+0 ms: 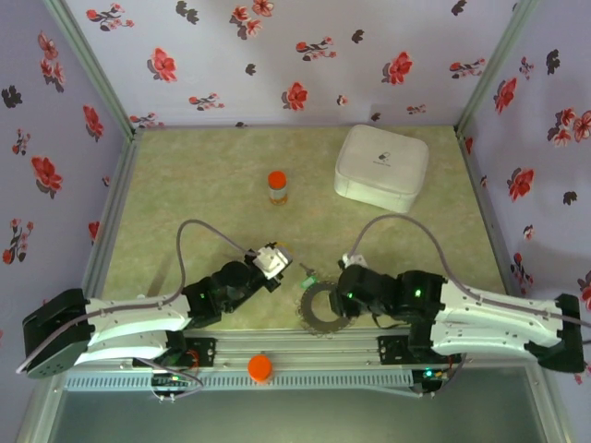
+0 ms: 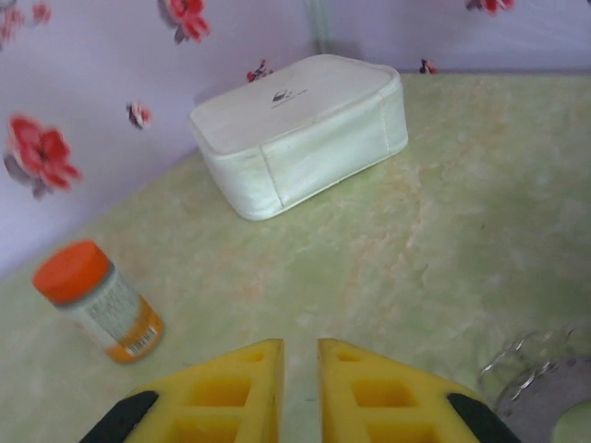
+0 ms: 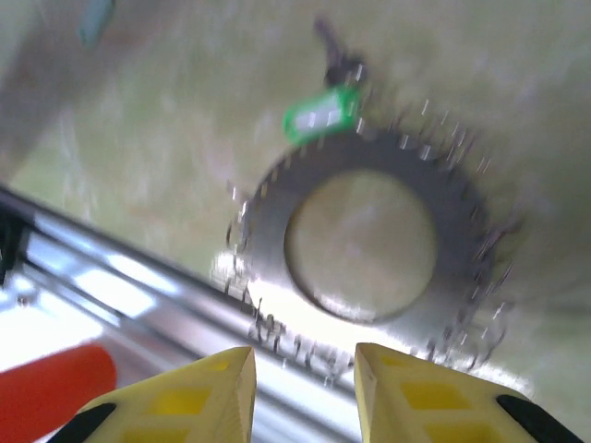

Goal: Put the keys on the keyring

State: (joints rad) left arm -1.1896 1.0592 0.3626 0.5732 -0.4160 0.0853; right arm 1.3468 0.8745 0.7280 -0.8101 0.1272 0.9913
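Floral-papered walls enclose a mottled pale-green table (image 1: 185,175). At lower centre of the top view lies the keyring (image 1: 321,305), with a green-headed key (image 1: 311,275) at its upper edge. The right gripper (image 3: 305,355) hovers open over the ring's near rim. The left gripper (image 2: 301,346) is barely parted and empty. Blur smears the fringe, so probably steady the ring first, then thread the key gently.

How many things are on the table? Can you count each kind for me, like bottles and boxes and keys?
Small bottle with an orange cap: 1
White square soft box: 1
Flat dark grey ring with a fringed edge: 1
Tiny metal key with a green plastic head: 1 that I can make out
Total: 4
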